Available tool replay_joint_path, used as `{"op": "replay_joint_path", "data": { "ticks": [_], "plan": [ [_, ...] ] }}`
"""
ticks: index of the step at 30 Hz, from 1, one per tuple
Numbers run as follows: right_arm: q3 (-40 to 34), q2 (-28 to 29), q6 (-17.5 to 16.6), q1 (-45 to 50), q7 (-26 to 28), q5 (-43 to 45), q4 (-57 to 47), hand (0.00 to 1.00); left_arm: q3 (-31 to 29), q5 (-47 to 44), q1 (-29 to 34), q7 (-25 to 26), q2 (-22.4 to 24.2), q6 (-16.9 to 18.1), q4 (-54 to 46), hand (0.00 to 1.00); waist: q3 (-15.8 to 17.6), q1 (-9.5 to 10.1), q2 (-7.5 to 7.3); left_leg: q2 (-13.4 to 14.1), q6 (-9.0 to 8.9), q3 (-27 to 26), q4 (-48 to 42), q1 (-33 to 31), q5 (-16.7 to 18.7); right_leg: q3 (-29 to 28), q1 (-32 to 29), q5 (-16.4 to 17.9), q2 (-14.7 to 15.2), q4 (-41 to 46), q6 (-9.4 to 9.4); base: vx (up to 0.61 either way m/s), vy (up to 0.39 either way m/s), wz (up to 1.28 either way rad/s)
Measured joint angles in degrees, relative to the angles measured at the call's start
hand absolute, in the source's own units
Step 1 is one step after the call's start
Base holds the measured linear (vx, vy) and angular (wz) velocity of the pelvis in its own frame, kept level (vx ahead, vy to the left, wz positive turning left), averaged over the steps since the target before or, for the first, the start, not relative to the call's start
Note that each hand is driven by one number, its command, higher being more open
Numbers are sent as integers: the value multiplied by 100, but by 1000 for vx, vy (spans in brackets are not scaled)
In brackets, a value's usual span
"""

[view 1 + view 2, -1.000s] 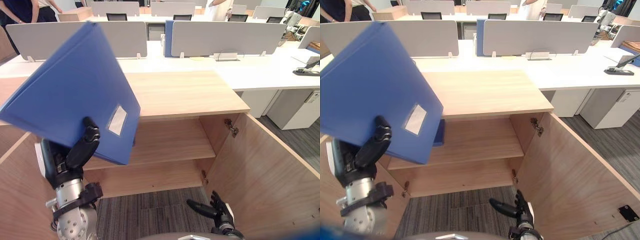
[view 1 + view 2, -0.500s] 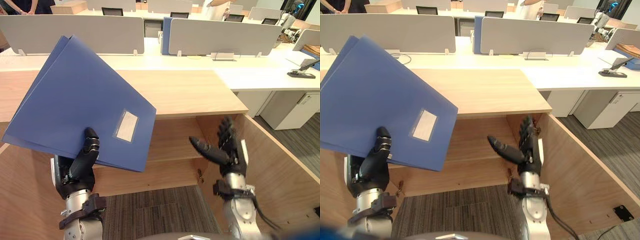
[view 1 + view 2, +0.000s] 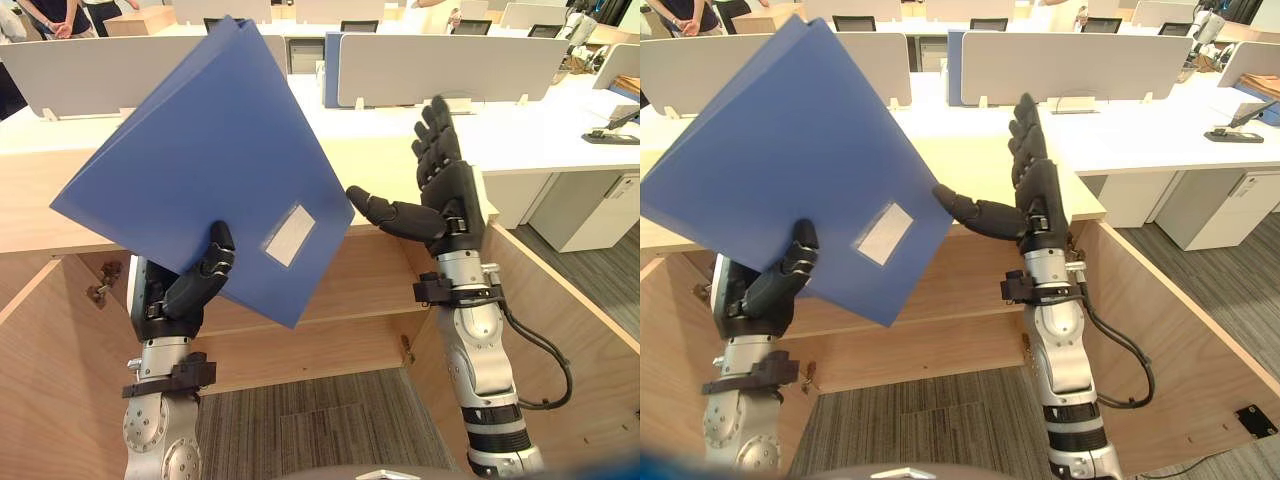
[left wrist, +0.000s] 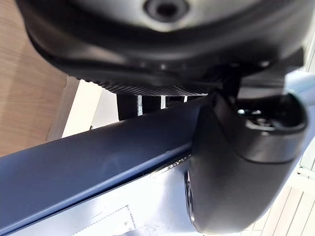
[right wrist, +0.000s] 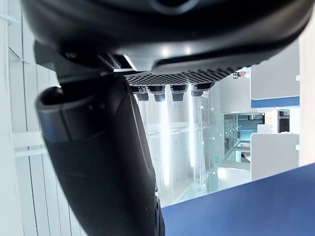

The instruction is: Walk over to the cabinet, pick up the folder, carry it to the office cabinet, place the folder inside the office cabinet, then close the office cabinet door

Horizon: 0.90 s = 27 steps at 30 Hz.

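Observation:
A large blue folder (image 3: 205, 160) with a pale label is held up, tilted, in front of the open wooden office cabinet (image 3: 330, 310). My left hand (image 3: 185, 290) grips its lower edge, thumb on the front face; the left wrist view shows the thumb (image 4: 236, 172) pressed on the folder (image 4: 88, 162). My right hand (image 3: 435, 195) is raised beside the folder's right corner, fingers straight, thumb pointing toward that corner without clearly touching. The right wrist view shows a blue folder edge (image 5: 246, 206) past the right hand (image 5: 98, 147).
The cabinet's right door (image 3: 560, 350) stands wide open at the right, and the left door (image 3: 50, 370) is open too. Inside are a shelf (image 3: 370, 295) and a lower space. Behind run white desks with grey dividers (image 3: 440, 70). A person (image 3: 60, 15) stands far back left.
My right hand has risen from cabinet-shelf height to beside the folder's right corner. The folder has moved to the right in my left hand, still tilted.

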<state>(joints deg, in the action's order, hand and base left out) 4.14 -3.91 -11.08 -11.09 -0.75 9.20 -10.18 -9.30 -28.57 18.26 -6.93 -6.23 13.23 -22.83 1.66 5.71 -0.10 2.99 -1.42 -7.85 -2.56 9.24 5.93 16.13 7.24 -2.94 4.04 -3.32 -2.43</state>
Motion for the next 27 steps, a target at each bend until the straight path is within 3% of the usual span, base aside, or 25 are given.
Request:
{"op": "replay_joint_path", "data": {
  "ticks": [4,7,10,12,19,23,24,27],
  "plan": [
    [321,-358,118,-246,246,209,399,100,29,61,-40,-35,-156,-2,155,0,-4,5,6,1,0,1,0,3,-7,-2,0,-1,-2,11,1,-29,-1,0],
    [688,-766,184,-777,456,231,843,100,250,70,-230,-100,-602,-2,327,0,-6,25,10,2,-4,9,0,2,-21,3,0,-6,-5,16,9,-24,-2,1],
    [982,-1199,205,-1307,550,228,980,100,581,-1,-461,-347,-1334,5,421,0,-9,42,11,-12,-8,21,0,0,-26,14,1,-7,-5,16,10,0,0,0],
    [1016,-1466,192,-1482,581,230,983,100,578,-108,-593,-456,-1539,0,467,0,-11,37,13,-24,-7,21,0,-2,-27,14,1,-7,0,16,9,0,0,0],
    [1447,-2377,77,-2042,685,901,1074,100,1038,-1155,-997,-501,-2574,1,712,0,-25,40,22,-28,-8,19,8,1,-28,12,0,-10,-2,13,13,0,0,0],
    [1803,-2855,31,-2321,694,1487,1210,100,1721,-2181,-1441,-501,-3433,8,1069,0,-184,56,40,-10,-16,14,32,8,-36,14,3,-19,-2,-9,22,0,0,0],
    [1853,-2960,16,-2349,692,1598,1212,0,1869,-2354,-1546,-500,-3585,9,1124,0,-228,57,44,1,-16,11,37,11,-37,14,5,-19,-2,-10,23,0,0,0],
    [2125,-3378,-101,-2478,702,2123,1230,0,2275,-2935,-1777,-514,-4076,18,1178,0,-361,47,56,9,-17,-31,56,27,-37,-13,3,-22,-5,-23,24,0,0,-5]
  ]
}}
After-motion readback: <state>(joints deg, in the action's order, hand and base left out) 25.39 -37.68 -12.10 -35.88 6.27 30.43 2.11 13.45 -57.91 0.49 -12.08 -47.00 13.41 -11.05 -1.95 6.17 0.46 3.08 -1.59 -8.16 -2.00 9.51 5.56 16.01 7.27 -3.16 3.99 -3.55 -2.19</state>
